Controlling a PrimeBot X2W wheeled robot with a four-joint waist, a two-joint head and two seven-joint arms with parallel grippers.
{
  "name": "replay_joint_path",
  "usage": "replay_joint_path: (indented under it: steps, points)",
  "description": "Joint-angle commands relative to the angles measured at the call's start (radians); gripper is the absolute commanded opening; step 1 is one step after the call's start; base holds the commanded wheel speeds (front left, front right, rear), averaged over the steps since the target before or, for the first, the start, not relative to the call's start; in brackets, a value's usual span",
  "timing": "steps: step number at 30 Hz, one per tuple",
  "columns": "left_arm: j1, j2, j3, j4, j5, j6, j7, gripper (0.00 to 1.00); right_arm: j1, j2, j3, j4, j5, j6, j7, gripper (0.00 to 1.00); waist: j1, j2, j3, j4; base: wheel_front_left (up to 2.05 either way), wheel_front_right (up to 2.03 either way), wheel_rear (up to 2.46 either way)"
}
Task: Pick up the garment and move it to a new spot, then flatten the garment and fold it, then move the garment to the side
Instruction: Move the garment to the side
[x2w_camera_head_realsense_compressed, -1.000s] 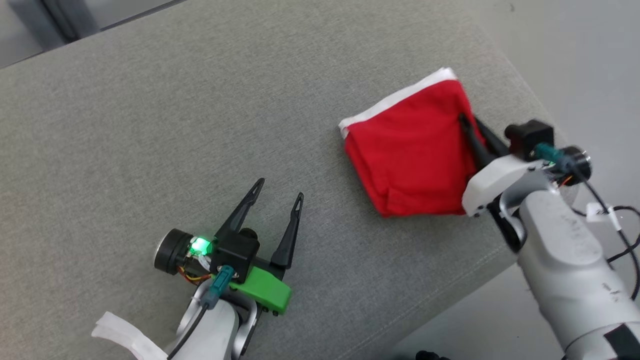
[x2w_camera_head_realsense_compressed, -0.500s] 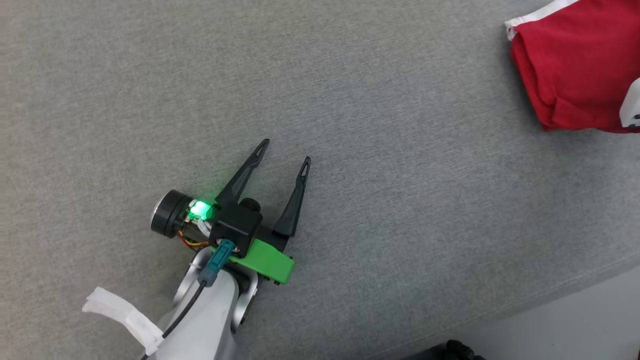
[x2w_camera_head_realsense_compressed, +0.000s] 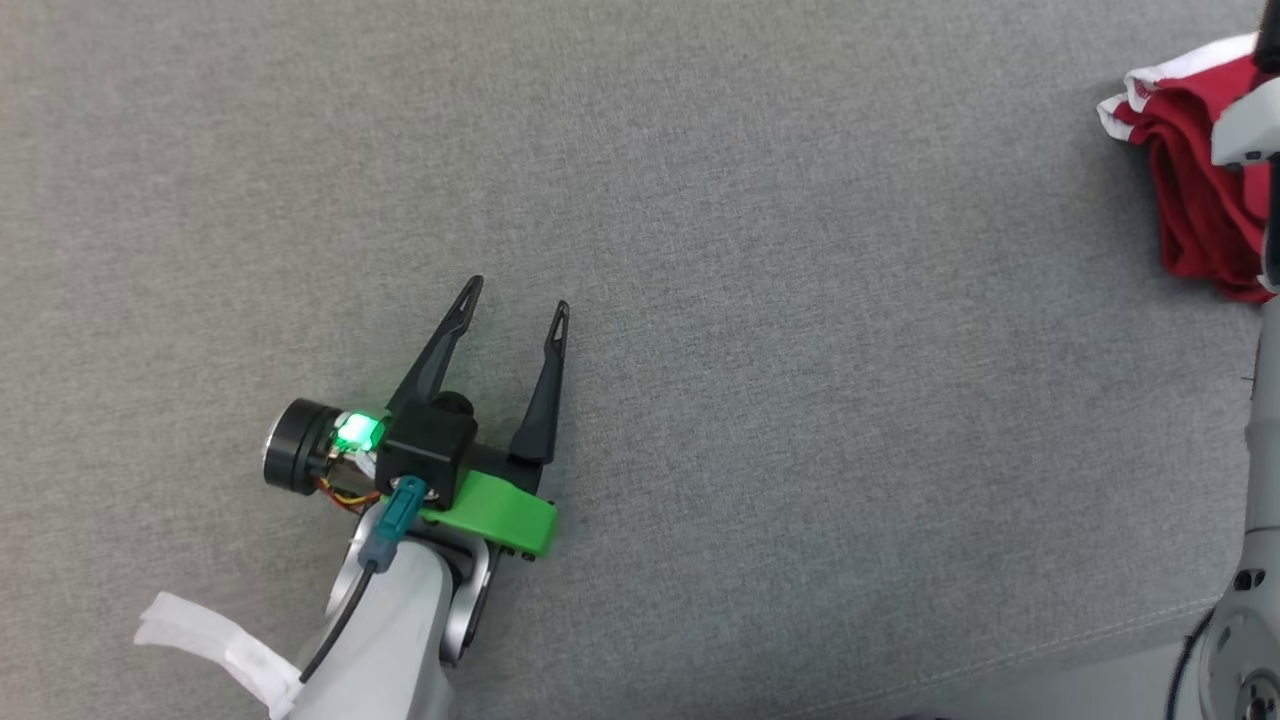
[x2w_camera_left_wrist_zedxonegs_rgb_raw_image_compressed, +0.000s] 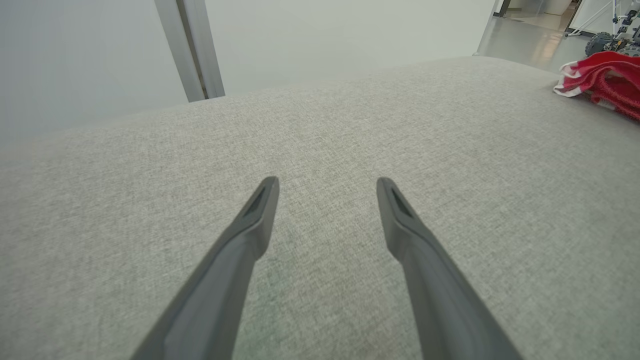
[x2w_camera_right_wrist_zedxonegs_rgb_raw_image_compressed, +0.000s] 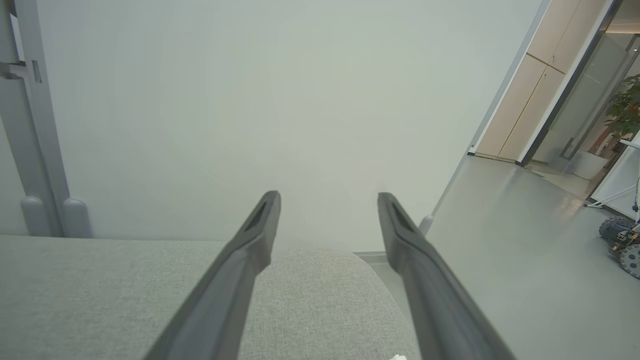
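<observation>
The garment (x2w_camera_head_realsense_compressed: 1190, 200) is red with a white edge and lies bunched on the grey cushion at the far right of the head view. It also appears far off to the upper right in the left wrist view as the garment (x2w_camera_left_wrist_zedxonegs_rgb_raw_image_compressed: 607, 75). My left gripper (x2w_camera_head_realsense_compressed: 516, 296) rests open on bare cushion well to the garment's left, and the left gripper (x2w_camera_left_wrist_zedxonegs_rgb_raw_image_compressed: 327, 185) has nothing between its fingers. The right gripper (x2w_camera_right_wrist_zedxonegs_rgb_raw_image_compressed: 327, 200) is open and empty, pointing out over the cushion's end toward a pale wall. The right arm's pale housing (x2w_camera_head_realsense_compressed: 1245, 135) overlaps the garment.
The grey cushion (x2w_camera_head_realsense_compressed: 800, 300) ends at a front edge (x2w_camera_head_realsense_compressed: 1100, 640) at the lower right, with floor beyond. A grey post (x2w_camera_left_wrist_zedxonegs_rgb_raw_image_compressed: 190, 50) stands behind the cushion. A wheeled machine (x2w_camera_right_wrist_zedxonegs_rgb_raw_image_compressed: 622, 240) sits on the floor to the right.
The right gripper has opened and let go of the garment, which now lies more bunched. The head camera has swung left, so the garment sits at the frame's right edge. The left gripper stayed open.
</observation>
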Motion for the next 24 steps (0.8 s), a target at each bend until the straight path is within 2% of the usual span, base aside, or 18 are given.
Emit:
replay_joint_path:
  steps: [1,5,10,21,24]
  points:
    - [0.019,0.002,0.013,-0.002,-0.008,0.012,0.0,1.0,0.029,0.001,0.02,-0.059,0.045,-0.002,-0.002,1.0,-0.0001,0.0001,-0.053,0.025,0.0,0.0,0.0]
    - [0.041,0.002,0.049,-0.007,-0.017,0.028,0.0,1.0,0.098,0.033,0.092,-0.161,0.131,-0.002,-0.002,1.0,-0.0001,0.0001,-0.106,0.047,0.0,0.0,0.0]
    - [0.079,0.001,0.096,-0.006,-0.026,0.044,0.001,1.0,0.206,0.064,0.17,-0.217,0.197,-0.002,-0.002,1.0,-0.0001,0.0001,-0.175,0.082,0.0,0.0,0.0]
    - [0.19,0.001,0.175,0.011,-0.071,0.079,0.001,1.0,0.533,0.115,0.243,-0.175,0.233,-0.002,-0.002,1.0,-0.0001,0.0001,-0.312,0.166,0.0,0.0,0.0]
    - [0.231,0.001,0.18,0.013,-0.084,0.071,0.001,1.0,0.593,0.118,0.239,-0.168,0.242,-0.002,-0.002,1.0,-0.0001,0.0001,-0.343,0.176,0.0,0.0,0.0]
